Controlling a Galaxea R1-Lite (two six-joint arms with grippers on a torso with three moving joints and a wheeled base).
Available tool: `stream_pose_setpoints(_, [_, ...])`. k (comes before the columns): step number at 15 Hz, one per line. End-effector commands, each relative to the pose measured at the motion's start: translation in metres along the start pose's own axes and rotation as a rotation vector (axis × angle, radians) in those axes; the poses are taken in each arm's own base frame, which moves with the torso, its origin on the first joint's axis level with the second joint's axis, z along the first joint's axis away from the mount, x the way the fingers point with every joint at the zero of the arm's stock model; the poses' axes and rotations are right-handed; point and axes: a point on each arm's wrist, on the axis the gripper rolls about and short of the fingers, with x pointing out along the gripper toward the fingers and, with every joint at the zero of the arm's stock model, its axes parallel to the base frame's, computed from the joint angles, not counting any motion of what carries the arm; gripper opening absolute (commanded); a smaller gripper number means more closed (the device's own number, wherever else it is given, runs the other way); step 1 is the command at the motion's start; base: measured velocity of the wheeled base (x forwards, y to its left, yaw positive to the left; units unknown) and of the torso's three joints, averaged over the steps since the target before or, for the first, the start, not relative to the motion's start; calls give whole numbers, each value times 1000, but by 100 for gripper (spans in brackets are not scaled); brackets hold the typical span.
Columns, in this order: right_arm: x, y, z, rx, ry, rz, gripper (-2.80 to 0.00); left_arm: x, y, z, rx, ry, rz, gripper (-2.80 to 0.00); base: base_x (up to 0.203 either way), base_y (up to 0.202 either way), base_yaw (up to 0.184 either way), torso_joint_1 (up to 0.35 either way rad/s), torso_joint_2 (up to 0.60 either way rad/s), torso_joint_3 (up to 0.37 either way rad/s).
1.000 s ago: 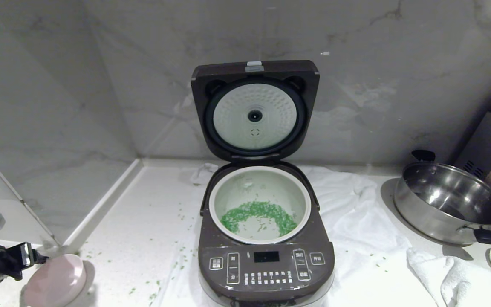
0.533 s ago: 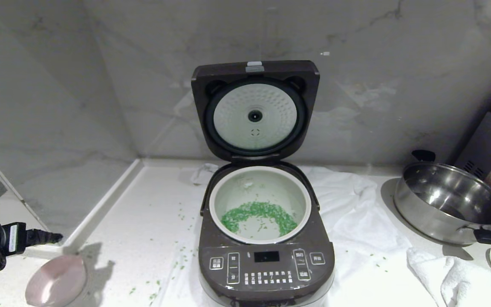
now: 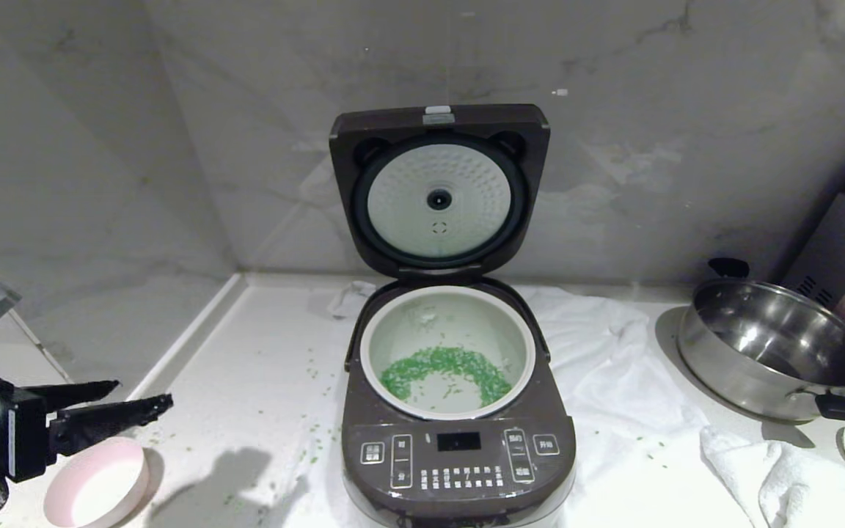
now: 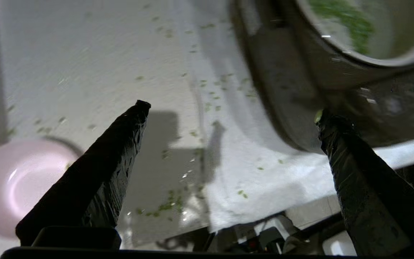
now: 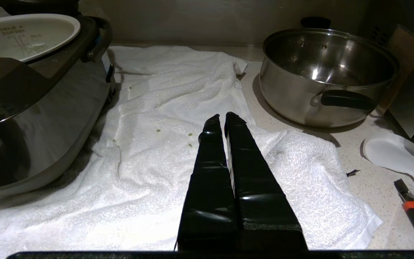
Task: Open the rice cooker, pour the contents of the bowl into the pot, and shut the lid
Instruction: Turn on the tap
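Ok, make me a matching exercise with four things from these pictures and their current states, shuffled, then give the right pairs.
Things:
1. lid
2. bowl
3. left claw
4. right claw

States:
A. shut, over the white towel
B. raised upright
C. open, holding nothing
D. empty, on the counter

Pairs: 1-B, 2-D, 3-C, 4-A

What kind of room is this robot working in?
Most likely a kitchen: an open rice cooker on a pale stone-look counter, a steel pan beside it, marble-patterned walls behind.
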Motion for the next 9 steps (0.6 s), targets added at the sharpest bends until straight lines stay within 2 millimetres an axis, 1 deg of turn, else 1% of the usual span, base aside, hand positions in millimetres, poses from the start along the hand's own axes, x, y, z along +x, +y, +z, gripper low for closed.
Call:
stream_pose_setpoints(1, [0,0,0,0,2,0,-280,-24,-39,-1,154,-106,-141,0,0,0,0,0,0,0])
stream_pose_setpoints(3, [0,0,0,0,3,1,-280,-41,-61,-5,245,-173,-250,0,0,0,0,0,0,0])
stream_pose_setpoints(5, [0,0,0,0,3,0,-280,-60,-73,-9,268,-242,-269,0,0,0,0,0,0,0])
stream_pose_setpoints(7, [0,0,0,0,3,1,-280,-81,-83,-18,280,-324,-229,0,0,0,0,0,0,0])
stream_pose_setpoints(9, [0,0,0,0,3,0,-280,-99,-91,-31,266,-415,-71,0,0,0,0,0,0,0])
